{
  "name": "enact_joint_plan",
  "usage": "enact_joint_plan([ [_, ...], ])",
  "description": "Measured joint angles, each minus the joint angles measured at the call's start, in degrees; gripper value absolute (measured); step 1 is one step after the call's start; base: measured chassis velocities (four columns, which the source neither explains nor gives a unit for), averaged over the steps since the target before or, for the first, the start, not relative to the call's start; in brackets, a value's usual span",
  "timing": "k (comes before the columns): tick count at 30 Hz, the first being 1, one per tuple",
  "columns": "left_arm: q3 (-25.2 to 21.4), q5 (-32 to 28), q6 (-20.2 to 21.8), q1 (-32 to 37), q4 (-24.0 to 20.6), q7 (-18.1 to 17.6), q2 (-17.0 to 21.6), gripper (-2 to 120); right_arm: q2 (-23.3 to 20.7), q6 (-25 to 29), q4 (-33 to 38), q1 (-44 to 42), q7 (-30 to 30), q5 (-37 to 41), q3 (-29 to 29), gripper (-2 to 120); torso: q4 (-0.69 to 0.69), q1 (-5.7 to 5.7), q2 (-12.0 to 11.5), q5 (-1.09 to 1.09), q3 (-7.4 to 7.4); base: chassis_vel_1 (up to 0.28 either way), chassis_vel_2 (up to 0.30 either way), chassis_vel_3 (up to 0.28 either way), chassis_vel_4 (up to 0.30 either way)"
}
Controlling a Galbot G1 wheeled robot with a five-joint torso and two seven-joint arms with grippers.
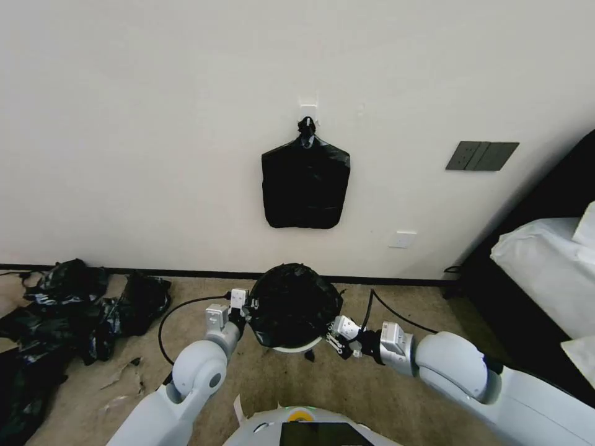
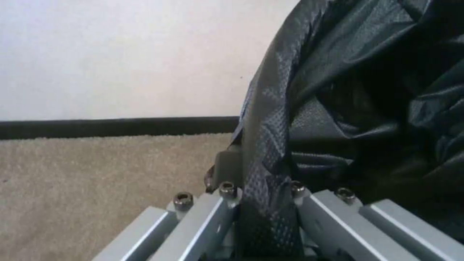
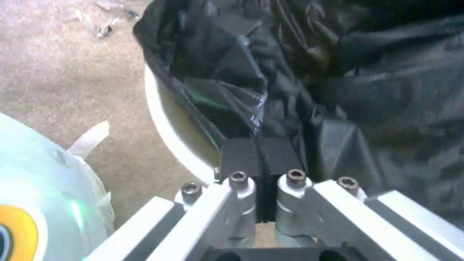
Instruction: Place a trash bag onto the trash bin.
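Observation:
The black trash bag (image 1: 291, 303) is spread over the top of the cream-white trash bin (image 1: 299, 349), whose pale wall shows just below the film. My left gripper (image 1: 246, 308) is at the bag's left edge, shut on a strip of the film (image 2: 263, 203). At the bag's right edge, my right gripper (image 1: 335, 338) has its black pads pressed together on a fold of the bag (image 3: 241, 98), just over the bin's white rim (image 3: 162, 116). The bag's film hides the inside of the bin.
A flat black bundle (image 1: 305, 179) hangs from a wall hook above the bin. A heap of black bags (image 1: 68, 310) lies on the carpet at left. A bed with white bedding (image 1: 545, 266) stands at right. Black cables trail by the skirting.

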Motion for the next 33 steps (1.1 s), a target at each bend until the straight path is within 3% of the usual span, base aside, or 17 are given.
enact_joint_plan([
  [11,-3.62,-8.15,2.86,-0.47,-0.79,-2.28,0.91,1,0.34,1.65,0.53,-6.60,-0.14,-0.29,1.76,0,0.00,0.00,0.00,0.00,0.00,0.000,0.000,0.000,0.000],
  [13,-4.75,-13.13,4.52,-0.36,-2.25,-4.08,1.55,1,1.46,2.81,-0.50,-8.21,-0.30,-1.76,1.82,0,0.00,0.00,0.00,0.00,0.00,0.000,0.000,0.000,0.000],
  [19,-4.88,-16.56,5.46,-0.71,-3.02,-7.57,1.19,1,4.79,4.83,-0.78,-10.45,-0.45,-5.56,0.17,0,0.00,0.00,0.00,0.00,0.00,0.000,0.000,0.000,0.000],
  [26,-2.77,-18.02,5.48,-2.09,-2.86,-11.79,-0.68,1,8.73,10.20,-0.99,-11.94,-0.64,-15.53,-2.15,0,0.01,0.00,0.00,0.00,0.00,0.000,0.000,0.000,0.000],
  [33,-0.68,-20.69,5.81,-3.27,-2.86,-16.41,-3.33,1,13.63,17.07,-6.93,-13.60,-0.58,-29.11,-4.07,0,0.00,0.00,0.00,0.00,0.00,0.000,0.000,0.000,0.000],
])
